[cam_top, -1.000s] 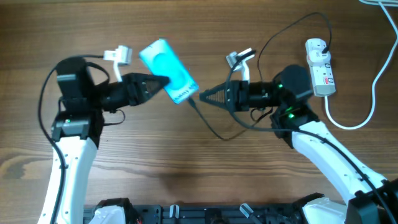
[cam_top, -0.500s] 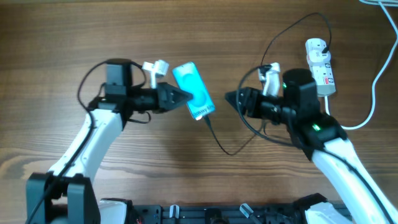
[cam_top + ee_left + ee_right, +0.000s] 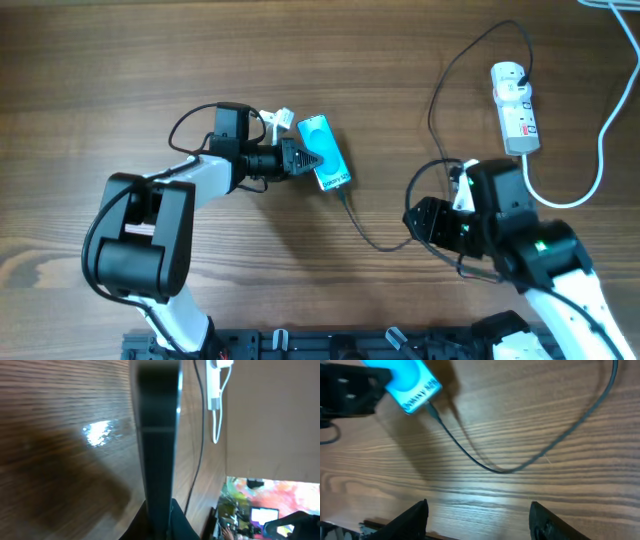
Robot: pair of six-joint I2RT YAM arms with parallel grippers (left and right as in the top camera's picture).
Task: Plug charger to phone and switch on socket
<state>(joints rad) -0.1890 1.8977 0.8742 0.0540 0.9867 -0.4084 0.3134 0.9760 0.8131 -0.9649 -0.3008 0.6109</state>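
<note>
Left gripper point(image 3: 303, 160) held the phone point(image 3: 326, 167) over the wooden surface point(image 3: 150, 60), charger point(image 3: 372, 238) attached.
Its jaws were clamped on the phone's edge; the charger's tip met the phone's lower end. The right gripper point(image 3: 416, 217) hovered nearby, jaws spread wide and empty. The socket point(image 3: 514, 108) lay well apart, far right.

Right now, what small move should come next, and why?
Probably swing the right gripper toward the cable. The charger tip already meets the bottom edge of the phone, which the left gripper holds, and the right gripper is open and empty.
</note>
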